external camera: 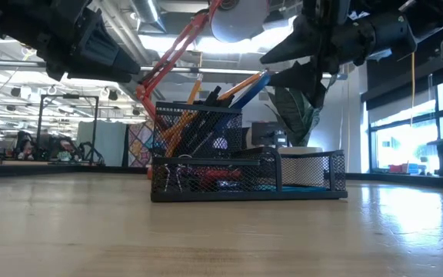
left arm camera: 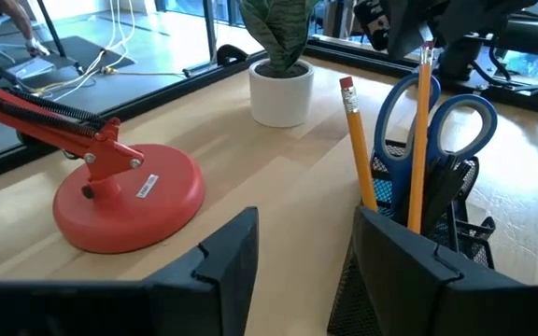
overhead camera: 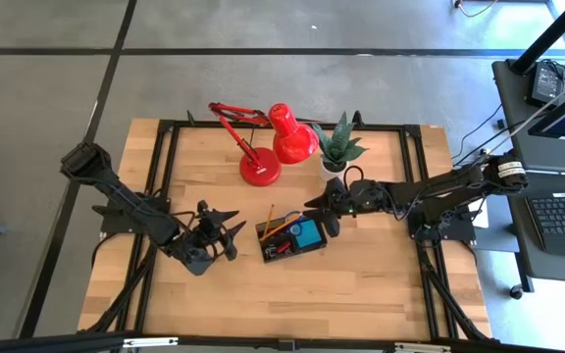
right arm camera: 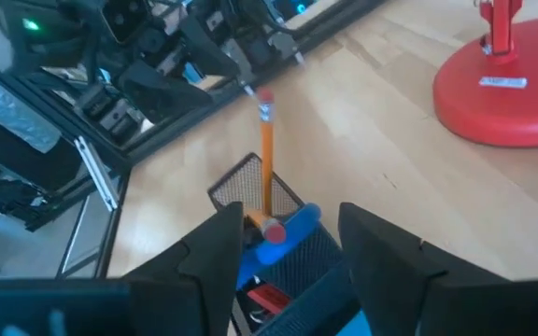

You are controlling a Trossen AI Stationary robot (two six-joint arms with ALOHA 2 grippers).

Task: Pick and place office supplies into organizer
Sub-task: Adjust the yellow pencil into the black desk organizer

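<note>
two pencils (left arm camera: pixel 358 140), one pair of scissors (left arm camera: pixel 456 117), one organizer (overhead camera: pixel 292 238) — one lamp (overhead camera: pixel 273 142), one plant (overhead camera: pixel 339 147).

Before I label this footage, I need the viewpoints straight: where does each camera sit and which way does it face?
High view: overhead, looking straight down; both arms, organizer.
Low view: table height, looking level at the organizer; arms overhead.
Left wrist view: past the open left hand toward pencils, scissors, lamp base.
Right wrist view: past the open right hand, down at the organizer.
All share the organizer.
</note>
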